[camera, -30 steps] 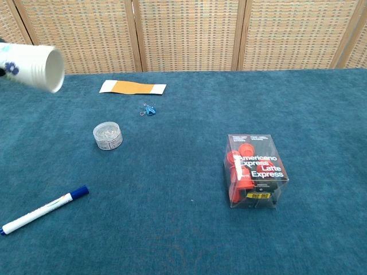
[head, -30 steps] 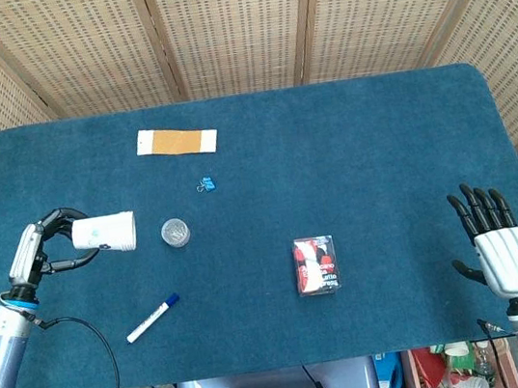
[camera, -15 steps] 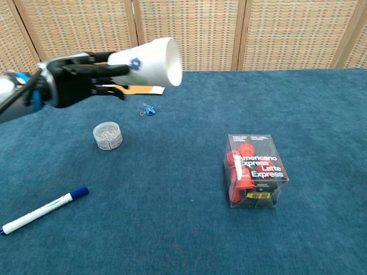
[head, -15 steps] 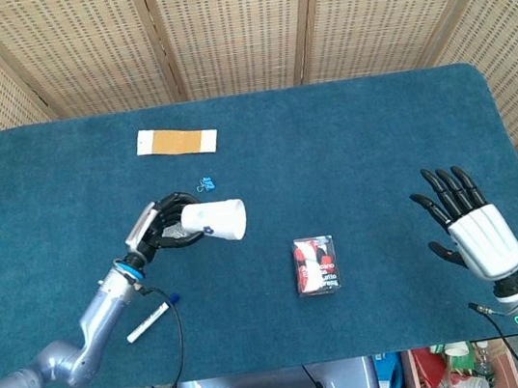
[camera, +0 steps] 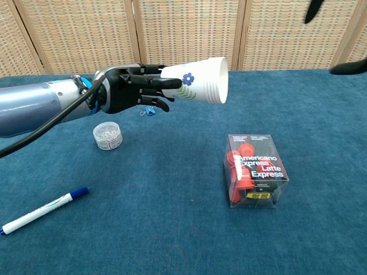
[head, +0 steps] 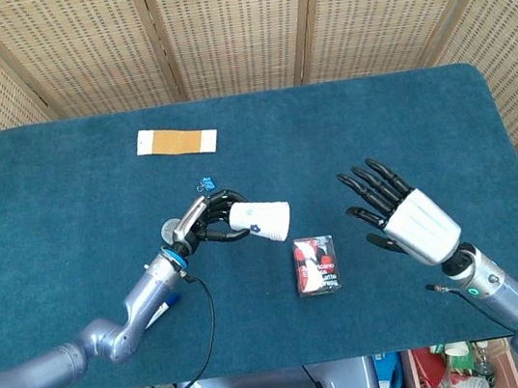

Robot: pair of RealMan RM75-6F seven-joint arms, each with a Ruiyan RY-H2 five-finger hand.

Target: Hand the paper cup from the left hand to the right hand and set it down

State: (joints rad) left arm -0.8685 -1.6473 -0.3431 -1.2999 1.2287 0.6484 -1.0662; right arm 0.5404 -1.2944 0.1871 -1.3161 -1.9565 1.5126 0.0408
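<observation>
A white paper cup (head: 261,221) (camera: 198,85) with a blue flower print lies sideways in the air, mouth toward the right. My left hand (head: 208,220) (camera: 133,88) grips it by its base end, above the middle of the table. My right hand (head: 401,214) is open with fingers spread, raised off the table to the right of the cup, a clear gap between them. In the chest view only dark fingertips (camera: 314,10) of the right hand show at the top right corner.
A clear box of red capsules (head: 315,264) (camera: 253,169) stands below the gap between the hands. A small round clear jar (camera: 108,136), a blue binder clip (head: 206,183) (camera: 148,110), a marker (camera: 43,209) and an orange-and-white card (head: 177,141) lie on the blue table (head: 376,128).
My left hand has carried the cup from the far left to the table's middle. My right hand has risen from the right edge and moved left toward the cup, fingers spread.
</observation>
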